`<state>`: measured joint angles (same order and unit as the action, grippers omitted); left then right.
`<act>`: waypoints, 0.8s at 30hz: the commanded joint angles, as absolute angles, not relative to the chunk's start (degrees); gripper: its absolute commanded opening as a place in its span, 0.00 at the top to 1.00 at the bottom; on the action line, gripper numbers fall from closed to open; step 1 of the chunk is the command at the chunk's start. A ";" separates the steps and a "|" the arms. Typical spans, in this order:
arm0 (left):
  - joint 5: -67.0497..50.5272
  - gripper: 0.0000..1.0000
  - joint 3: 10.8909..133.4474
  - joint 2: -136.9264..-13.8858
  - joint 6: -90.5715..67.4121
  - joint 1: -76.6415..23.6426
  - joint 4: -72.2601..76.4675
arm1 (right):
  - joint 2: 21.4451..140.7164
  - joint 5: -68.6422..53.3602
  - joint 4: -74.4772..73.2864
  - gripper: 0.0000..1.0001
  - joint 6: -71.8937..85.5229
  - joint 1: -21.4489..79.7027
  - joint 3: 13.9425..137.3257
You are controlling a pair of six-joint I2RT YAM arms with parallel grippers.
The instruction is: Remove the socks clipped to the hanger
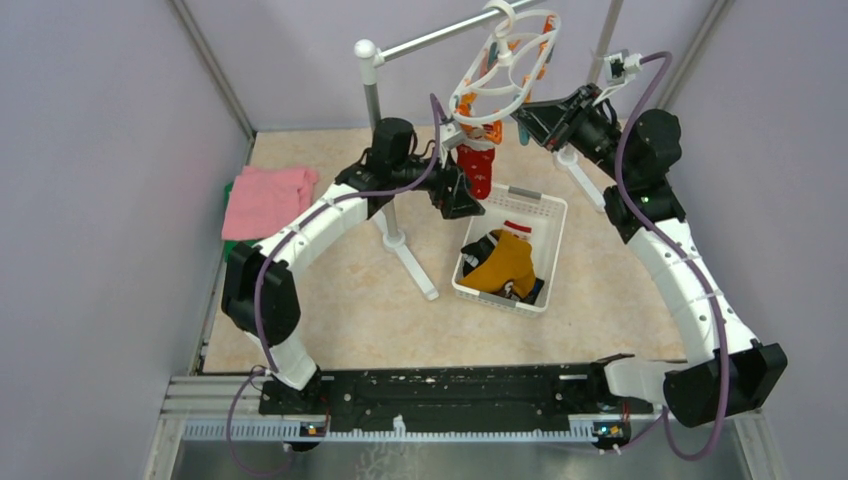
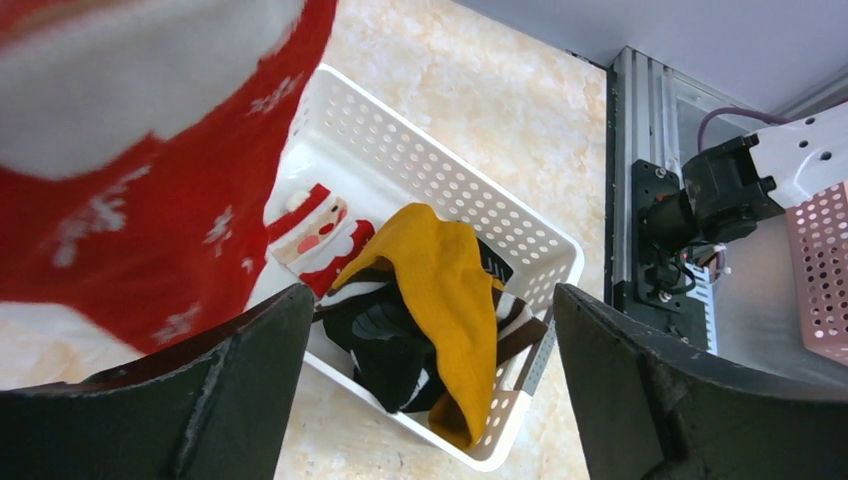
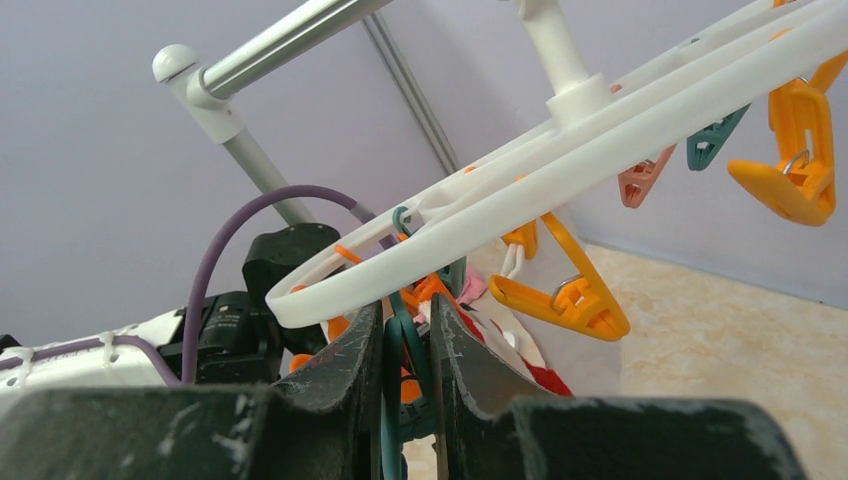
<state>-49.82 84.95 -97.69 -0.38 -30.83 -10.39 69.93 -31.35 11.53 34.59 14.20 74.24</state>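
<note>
The white oval hanger [image 1: 505, 62] hangs from the rack's bar, tilted, with orange and teal clips. One red sock with white dots [image 1: 477, 172] is still clipped under it. It fills the upper left of the left wrist view [image 2: 150, 200]. My left gripper [image 1: 458, 198] is open just beside the sock's lower end, with nothing between its fingers [image 2: 430, 300]. My right gripper [image 1: 522, 120] is under the hanger ring [image 3: 560, 150], shut on a teal clip [image 3: 396, 346]. The red sock [image 3: 525, 355] shows behind it. Mustard [image 2: 445, 290], black [image 2: 385, 345] and red-and-white [image 2: 315, 235] socks lie in the basket.
A white perforated basket [image 1: 548, 215] stands under the hanger. The grey-and-white pole rack [image 1: 373, 105] has a foot [image 1: 412, 262] on the floor. Folded pink cloth [image 1: 268, 198] lies at the left wall. A pink basket [image 2: 822, 270] shows at the near right edge.
</note>
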 commanded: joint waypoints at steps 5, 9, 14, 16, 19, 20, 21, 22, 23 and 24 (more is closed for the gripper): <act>-46.50 0.37 82.39 -95.76 -3.78 -29.66 -3.84 | 70.04 -32.16 10.63 0.97 37.15 13.05 72.49; -39.89 0.72 80.77 -94.73 -4.51 -29.73 -6.81 | 70.00 -32.34 10.13 0.97 36.92 13.09 72.25; -40.73 0.47 76.30 -91.16 -6.32 -29.71 -7.89 | 70.29 -32.35 10.46 0.96 37.14 13.01 72.38; -40.58 0.25 75.24 -89.89 -6.62 -29.66 -8.72 | 70.42 -32.45 10.73 0.97 37.38 12.96 72.60; -37.64 0.01 75.08 -88.95 -6.25 -29.70 -9.85 | 70.73 -32.69 11.15 0.96 37.83 12.94 72.92; -36.53 0.01 75.31 -89.00 -6.43 -29.65 -9.82 | 70.76 -32.80 11.24 0.96 38.03 12.91 73.00; -35.88 0.01 75.55 -89.24 -6.36 -29.70 -9.67 | 70.81 -32.93 11.39 0.97 38.20 12.92 72.96; -35.50 0.01 75.88 -89.67 -6.33 -29.71 -9.44 | 70.79 -33.03 11.50 0.96 38.30 12.92 72.95; -35.43 0.01 76.24 -90.09 -6.33 -29.71 -9.00 | 70.75 -33.05 11.58 0.97 38.46 12.92 72.95; -35.38 0.01 76.68 -90.63 -6.27 -29.71 -8.85 | 70.71 -33.05 11.60 0.96 38.56 12.90 72.94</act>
